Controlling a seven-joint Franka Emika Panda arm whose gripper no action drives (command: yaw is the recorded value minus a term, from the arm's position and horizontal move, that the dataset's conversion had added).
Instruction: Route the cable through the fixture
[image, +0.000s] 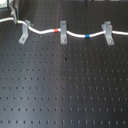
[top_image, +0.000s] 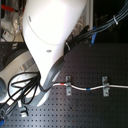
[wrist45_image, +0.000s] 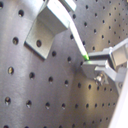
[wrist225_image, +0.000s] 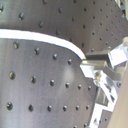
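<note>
Gripper (wrist45_image: 94, 64) fingers pinched tight on the white cable (wrist45_image: 80, 44) at its green band, just beside the slanted fixture (wrist45_image: 47, 26), above the black perforated table (wrist45_image: 40, 95).

Breadboard table (image: 65, 95): matt black metal with a regular grid of holes; fixture (image: 24, 31): bare grey metal, dull brushed sheen; two straight clips (image: 63, 31): same grey metal; cable (image: 75, 35): smooth white plastic-looking sheath, coloured tape bands; arm shell (top_image: 50, 30): glossy white plastic.
</note>
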